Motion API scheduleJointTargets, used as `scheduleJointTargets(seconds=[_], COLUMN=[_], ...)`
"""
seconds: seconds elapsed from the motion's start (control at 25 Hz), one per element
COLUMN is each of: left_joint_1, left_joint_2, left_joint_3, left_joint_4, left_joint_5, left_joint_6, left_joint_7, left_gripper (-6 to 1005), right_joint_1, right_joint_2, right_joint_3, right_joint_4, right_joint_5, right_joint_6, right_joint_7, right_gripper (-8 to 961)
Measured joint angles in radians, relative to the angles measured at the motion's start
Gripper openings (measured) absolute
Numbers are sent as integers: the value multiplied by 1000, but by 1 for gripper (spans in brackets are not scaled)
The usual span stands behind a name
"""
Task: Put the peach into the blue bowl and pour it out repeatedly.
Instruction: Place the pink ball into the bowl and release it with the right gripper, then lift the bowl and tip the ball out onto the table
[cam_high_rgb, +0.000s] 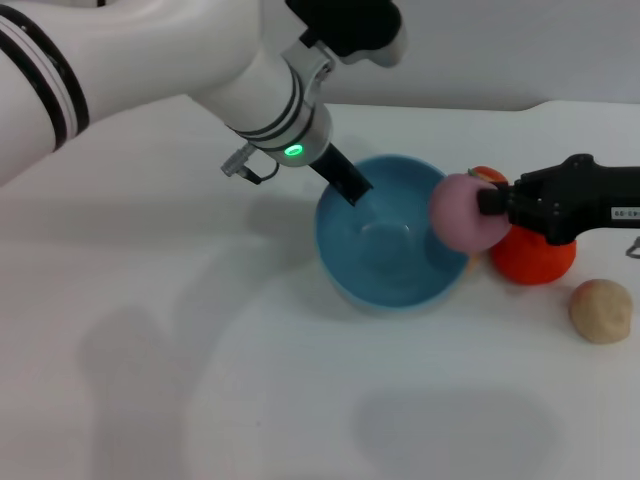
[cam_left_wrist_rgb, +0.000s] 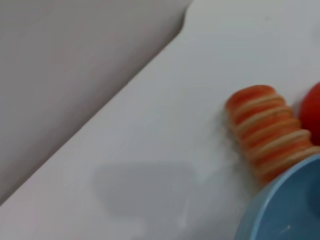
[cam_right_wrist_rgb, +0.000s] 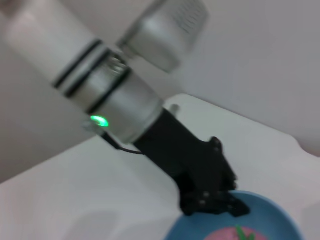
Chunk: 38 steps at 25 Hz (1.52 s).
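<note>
The blue bowl (cam_high_rgb: 385, 270) is held upright just above the white table. My left gripper (cam_high_rgb: 354, 190) reaches down from the upper left and is shut on the bowl's far left rim; the right wrist view shows its black fingers (cam_right_wrist_rgb: 212, 200) clamped on the rim of the bowl (cam_right_wrist_rgb: 282, 217). Coming in from the right, my right gripper (cam_high_rgb: 490, 205) is shut on the pink peach (cam_high_rgb: 460, 215) and holds it just above the bowl's right rim. The peach (cam_right_wrist_rgb: 232, 234), with its green leaf, shows at the lower edge of the right wrist view.
A bright orange-red fruit (cam_high_rgb: 535, 258) sits right of the bowl, under the right gripper. A beige lumpy ball (cam_high_rgb: 600, 310) lies farther right. An orange ribbed toy (cam_left_wrist_rgb: 265, 132) lies behind the bowl's rim (cam_left_wrist_rgb: 285, 210). The table's far edge runs close behind.
</note>
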<state>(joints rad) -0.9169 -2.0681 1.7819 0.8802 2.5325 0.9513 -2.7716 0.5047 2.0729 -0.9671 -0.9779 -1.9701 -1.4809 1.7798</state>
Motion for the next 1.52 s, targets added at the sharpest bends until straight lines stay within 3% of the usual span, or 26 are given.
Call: scheduleJointTargets(seconds=[0.24, 0.68, 0.88, 1.16, 1.24, 1.32, 1.44, 1.52], left_joint_1=[6, 9, 20, 50, 61, 63, 68, 72], left_joint_2=[-2, -4, -3, 1, 0, 0, -3, -5], left_joint_3=[27, 43, 44, 66, 121, 146, 238, 288], left_joint_4=[43, 47, 44, 74, 113, 125, 145, 147], left_joint_5=[-11, -8, -3, 29, 88, 109, 197, 252], left_joint_6=[29, 24, -15, -118, -209, -243, -381, -484], left_joint_7=[-4, -15, -11, -6, -5, -5, -5, -5], left_gripper=[0, -1, -1, -1, -1, -1, -1, -1], right_joint_1=[37, 54, 9, -133, -197, -214, -253, -268], right_joint_2=[-1, -4, -5, -5, -5, -5, -5, -5], right_joint_3=[-10, -2, 135, 383, 473, 496, 547, 560], right_joint_4=[115, 172, 165, 180, 250, 280, 388, 440], right_joint_5=[0, -2, 16, 162, 258, 288, 357, 364], right_joint_6=[63, 101, 106, 139, 144, 143, 141, 142], right_joint_7=[-4, -18, -80, -224, -304, -330, -437, -496], right_gripper=[44, 243, 386, 477, 503, 529, 660, 660])
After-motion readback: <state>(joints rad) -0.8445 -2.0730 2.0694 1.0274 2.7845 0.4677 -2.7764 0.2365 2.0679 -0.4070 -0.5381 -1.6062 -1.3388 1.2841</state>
